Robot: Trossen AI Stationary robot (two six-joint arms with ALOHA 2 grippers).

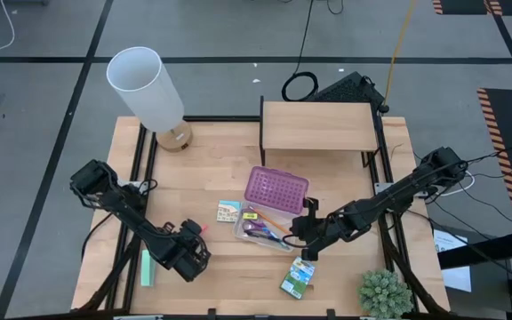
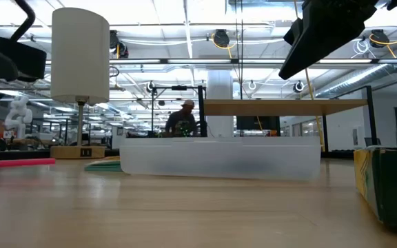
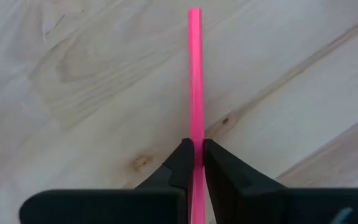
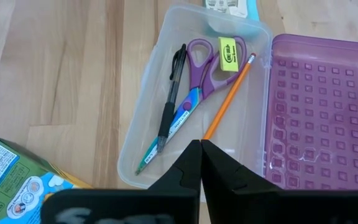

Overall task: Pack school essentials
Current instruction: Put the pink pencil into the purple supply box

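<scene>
My left gripper [image 3: 193,155] is clamped on a thin, straight, bright pink-red pencil [image 3: 195,74], whose smooth round shaft runs out from between my two dark fingers over the pale wooden table [image 1: 212,151]. In the high view this gripper [image 1: 191,252] sits well to the left of the clear plastic case [image 1: 260,233], near the table's front edge, with the pencil's tip [image 1: 203,228] just showing on the side toward the case.

My right gripper [image 4: 201,155] hovers over the case [image 4: 148,124] with its fingers pressed together on nothing; from above it [image 1: 305,242] is just beside the case's right end.

Inside the open case lie purple-handled scissors [image 4: 201,74] with patterned blue blades, a slim black pen [image 4: 169,93] along the scissors, an orange pencil [image 4: 229,93] with a pink eraser lying slantwise, and a tiny yellow piece with green print [image 4: 228,53] resting on the scissor handles. The case's purple gridded lid [image 4: 316,112] stands open, hinged at the case's far side.

A green-yellow crayon box [image 1: 298,277] lies flat on the table in front of the case, near my right gripper. A small colourful square pack [image 1: 228,212] lies just to the case's left. A mint-green rectangular block [image 1: 147,267] lies far left of the case, beyond my left gripper.
</scene>
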